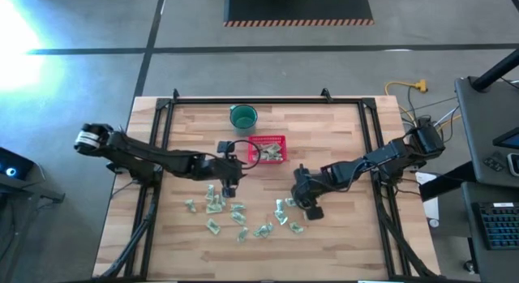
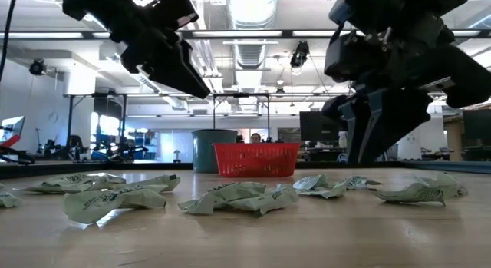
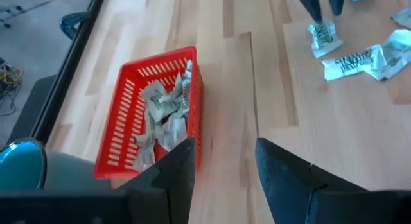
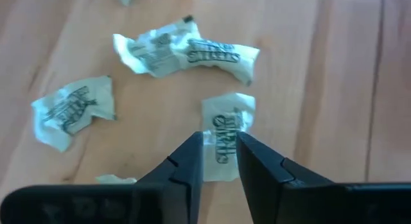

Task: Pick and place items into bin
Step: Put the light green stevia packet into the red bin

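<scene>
My right gripper (image 4: 218, 156) is low over the table, fingers narrowly parted either side of one wrapped piece (image 4: 226, 135) lying flat; whether I grip it, I cannot tell. More pieces (image 4: 186, 54) lie scattered near. My left gripper (image 3: 221, 166), parted and empty, hovers beside the red basket (image 3: 122, 115), which holds several pieces.

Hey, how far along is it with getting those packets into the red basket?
Several packets already lie in the red basket. The right pincer sits around one packet on the table, not lifted. The left pincer is open and empty beside the basket. Many loose packets remain.
</scene>
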Controlling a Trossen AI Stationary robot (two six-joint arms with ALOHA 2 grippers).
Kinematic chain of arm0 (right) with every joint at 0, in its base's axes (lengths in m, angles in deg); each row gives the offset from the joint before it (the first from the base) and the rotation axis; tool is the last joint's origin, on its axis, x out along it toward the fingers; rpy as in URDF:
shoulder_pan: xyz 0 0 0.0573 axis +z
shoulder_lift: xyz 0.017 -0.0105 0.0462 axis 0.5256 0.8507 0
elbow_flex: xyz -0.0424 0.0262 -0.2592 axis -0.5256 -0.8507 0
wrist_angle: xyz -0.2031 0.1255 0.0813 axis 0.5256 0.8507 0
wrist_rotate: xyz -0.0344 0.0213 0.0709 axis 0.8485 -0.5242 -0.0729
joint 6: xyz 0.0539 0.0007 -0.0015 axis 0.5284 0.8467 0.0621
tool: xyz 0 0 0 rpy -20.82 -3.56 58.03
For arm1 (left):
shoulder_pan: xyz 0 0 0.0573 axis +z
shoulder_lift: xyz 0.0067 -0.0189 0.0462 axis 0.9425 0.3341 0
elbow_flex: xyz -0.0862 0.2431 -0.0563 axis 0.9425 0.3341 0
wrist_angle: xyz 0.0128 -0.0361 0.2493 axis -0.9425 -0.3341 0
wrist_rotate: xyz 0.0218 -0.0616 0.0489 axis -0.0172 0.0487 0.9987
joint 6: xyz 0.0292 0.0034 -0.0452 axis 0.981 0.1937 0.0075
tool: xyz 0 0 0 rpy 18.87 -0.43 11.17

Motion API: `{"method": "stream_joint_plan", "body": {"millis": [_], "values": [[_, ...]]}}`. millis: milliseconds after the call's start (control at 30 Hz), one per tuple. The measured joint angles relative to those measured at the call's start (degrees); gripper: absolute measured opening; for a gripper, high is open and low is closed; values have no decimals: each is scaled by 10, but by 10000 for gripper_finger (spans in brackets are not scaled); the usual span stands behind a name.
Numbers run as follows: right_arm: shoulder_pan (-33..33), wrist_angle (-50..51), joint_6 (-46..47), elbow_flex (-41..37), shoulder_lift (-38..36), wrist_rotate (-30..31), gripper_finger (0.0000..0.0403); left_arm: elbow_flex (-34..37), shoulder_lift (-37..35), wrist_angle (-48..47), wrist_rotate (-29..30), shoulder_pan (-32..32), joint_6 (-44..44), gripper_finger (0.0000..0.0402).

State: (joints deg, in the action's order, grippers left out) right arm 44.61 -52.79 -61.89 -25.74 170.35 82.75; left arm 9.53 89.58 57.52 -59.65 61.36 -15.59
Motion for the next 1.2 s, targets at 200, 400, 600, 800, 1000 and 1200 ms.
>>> {"method": "stream_joint_plan", "body": {"millis": [200,400,600,800,1000,1200], "values": [[0,0,28,-2,0,9,130,2,-5,1,2,0,0,146],[0,-2,49,-7,5,9,163,3,-5,1,2,0,0,146],[0,-9,50,-8,35,10,173,3,-5,2,2,0,0,146],[0,-8,58,-6,46,30,170,3,-5,3,2,0,0,146],[0,-6,55,-6,44,40,128,4,-5,2,2,0,0,146],[0,-6,49,-6,44,46,62,8,-5,1,4,0,1,146]]}}
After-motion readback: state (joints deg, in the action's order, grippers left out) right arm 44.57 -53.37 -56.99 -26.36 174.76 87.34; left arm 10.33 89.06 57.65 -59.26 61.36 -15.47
